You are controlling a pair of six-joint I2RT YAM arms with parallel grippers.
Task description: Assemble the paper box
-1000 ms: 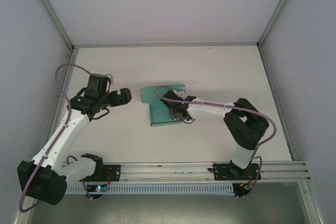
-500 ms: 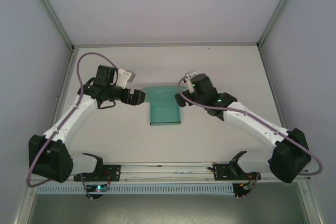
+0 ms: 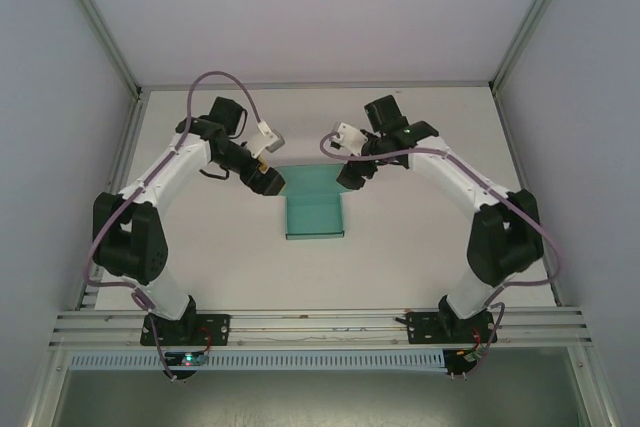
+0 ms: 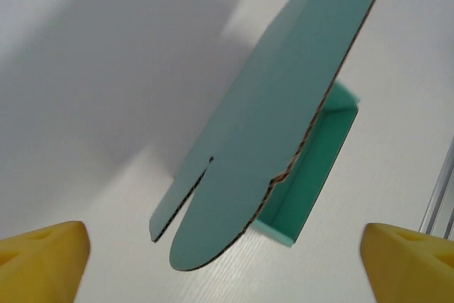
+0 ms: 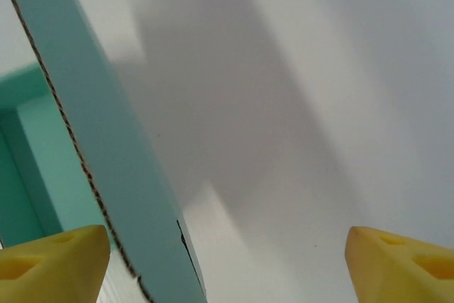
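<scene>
The teal paper box (image 3: 313, 217) lies mid-table, its shallow tray part toward me and a wider flap at the far end. My left gripper (image 3: 272, 184) stands at the flap's left edge and my right gripper (image 3: 349, 177) at its right edge. From the left wrist, the flap (image 4: 269, 140) with a rounded tab stands raised above the tray (image 4: 312, 175), between the yellow fingertips (image 4: 42, 260) and touching neither; the left gripper (image 4: 227, 267) is open. The right gripper (image 5: 227, 267) is open too, with the flap's edge (image 5: 92, 140) close to its left fingertip (image 5: 53, 264).
The white table (image 3: 430, 237) ends in an aluminium rail (image 3: 320, 319) at the near edge, where both arm bases are bolted. Grey walls and metal frame posts close it in at the left, right and back.
The right gripper has come off the middle of the box and opened. Both arms have swung toward the back, and the grippers now flank the far flap.
</scene>
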